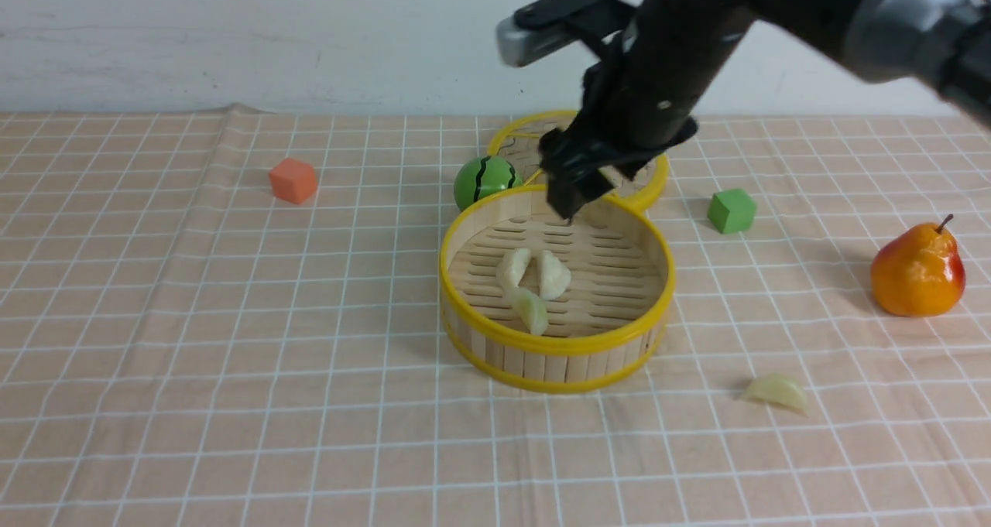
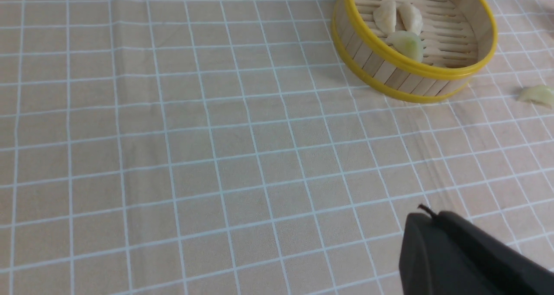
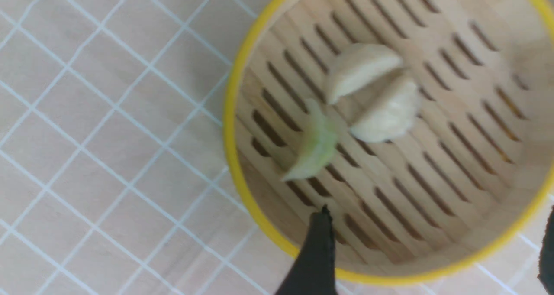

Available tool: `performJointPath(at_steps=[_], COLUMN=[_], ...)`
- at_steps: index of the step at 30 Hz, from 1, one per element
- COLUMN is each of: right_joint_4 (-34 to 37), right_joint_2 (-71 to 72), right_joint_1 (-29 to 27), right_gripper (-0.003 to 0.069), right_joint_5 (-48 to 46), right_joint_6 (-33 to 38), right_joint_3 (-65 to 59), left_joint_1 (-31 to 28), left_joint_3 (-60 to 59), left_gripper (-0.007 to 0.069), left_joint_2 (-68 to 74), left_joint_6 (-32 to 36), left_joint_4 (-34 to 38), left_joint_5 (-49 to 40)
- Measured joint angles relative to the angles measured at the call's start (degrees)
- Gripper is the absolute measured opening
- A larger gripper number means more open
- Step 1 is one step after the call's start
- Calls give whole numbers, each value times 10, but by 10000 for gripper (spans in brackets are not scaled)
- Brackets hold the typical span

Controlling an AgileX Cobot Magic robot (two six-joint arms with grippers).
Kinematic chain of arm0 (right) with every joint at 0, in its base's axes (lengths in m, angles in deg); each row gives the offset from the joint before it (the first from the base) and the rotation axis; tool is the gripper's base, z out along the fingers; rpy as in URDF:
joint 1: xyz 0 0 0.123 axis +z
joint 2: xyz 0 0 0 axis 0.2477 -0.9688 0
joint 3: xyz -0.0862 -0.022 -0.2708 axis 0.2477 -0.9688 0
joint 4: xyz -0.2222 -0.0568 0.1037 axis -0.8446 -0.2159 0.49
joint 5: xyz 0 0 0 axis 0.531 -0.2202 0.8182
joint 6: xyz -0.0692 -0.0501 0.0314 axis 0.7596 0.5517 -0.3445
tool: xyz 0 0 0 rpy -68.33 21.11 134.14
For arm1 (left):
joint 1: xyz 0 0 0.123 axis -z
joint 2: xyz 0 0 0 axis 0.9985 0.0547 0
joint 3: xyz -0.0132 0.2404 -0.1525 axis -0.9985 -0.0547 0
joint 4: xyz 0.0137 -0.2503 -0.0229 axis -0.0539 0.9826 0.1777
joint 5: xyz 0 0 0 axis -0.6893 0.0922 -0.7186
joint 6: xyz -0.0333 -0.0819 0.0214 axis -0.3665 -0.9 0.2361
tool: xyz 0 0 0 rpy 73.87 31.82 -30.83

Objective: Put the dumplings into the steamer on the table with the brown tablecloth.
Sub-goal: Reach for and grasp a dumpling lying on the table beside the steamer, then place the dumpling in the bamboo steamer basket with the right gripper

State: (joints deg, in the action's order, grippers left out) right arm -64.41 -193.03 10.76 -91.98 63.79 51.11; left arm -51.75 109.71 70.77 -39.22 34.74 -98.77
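three dumplings in the steamer, fourth dumpling out on the counter; right fingers wide apart over the steamer; left fingers together

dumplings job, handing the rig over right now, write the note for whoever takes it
Right hand: open, empty, above the far rim of the steamer.
Left hand: shut, nothing in it, over bare brown tablecloth, apart from the steamer.
Done: three dumplings lie on the steamer floor, close together.
Left: the fourth dumpling lies on the cloth outside the steamer, on its near right side. It needs picking up and placing in; the right hand looks the better placed for it.
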Motion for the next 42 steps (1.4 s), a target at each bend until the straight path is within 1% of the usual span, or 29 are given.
performJointPath(at_steps=[3, 5, 8, 10, 11, 12, 14, 18, 23, 26, 27, 28, 29, 30, 31, 32, 38, 42], right_joint_4=[8, 15, 18, 18, 18, 18, 17, 13, 8, 2, -3, -4, -4, -5, -5, -9, -18, -18], right_joint_2=[43, 63, 69, 67, 67, 63, 56, 35, 11, -1, -6, -7, -7, -7, -7, -6, 16, 47], right_joint_1=[-54, -92, -125, -139, -140, -146, -147, -147, -147, -147, -147, -147, -147, -147, -147, -147, -139, -87], right_gripper=[580, 549, 521, 514, 514, 513, 513, 513, 503, 472, 419, 384, 374, 293, 242, 233, 240, 240], right_joint_5=[-3, -5, -5, 6, 6, 33, 73, 141, 191, 206, 213, 213, 213, 213, 214, 214, 170, 140], right_joint_6=[26, 53, 99, 130, 130, 153, 175, 204, 211, 211, 211, 211, 211, 211, 211, 205, 167, 125], right_joint_3=[-66, -137, -218, -273, -278, -312, -347, -387, -392, -392, -392, -392, -392, -392, -392, -391, -355, -259], left_joint_1=[0, 0, 0, 0, 0, 0, 0, 0, 0, 0, 0, 0, 0, 0, 0, 0, 0, 0], left_joint_3=[0, 0, 0, 0, 0, 0, 0, 0, 0, 0, 0, 0, 0, 0, 0, 0, 0, 0], left_gripper=[-13, -13, -13, -13, -13, -13, -13, -13, -13, -13, -13, -13, -13, -13, -13, -13, -13, -13], left_joint_2=[0, 0, 0, 0, 0, 0, 0, 0, 0, 0, 0, 0, 0, 0, 0, 0, 0, 0], left_joint_6=[0, 0, 1, 1, 1, 1, 1, 1, 1, 1, 1, 1, 1, 1, 1, 1, 1, 1], left_joint_4=[0, 1, 2, 4, 4, 5, 6, 7, 9, 9, 9, 9, 9, 9, 9, 9, 9, 9], left_joint_5=[5, 5, 7, 8, 8, 8, 8, 8, 8, 8, 8, 8, 8, 8, 8, 8, 8, 9])
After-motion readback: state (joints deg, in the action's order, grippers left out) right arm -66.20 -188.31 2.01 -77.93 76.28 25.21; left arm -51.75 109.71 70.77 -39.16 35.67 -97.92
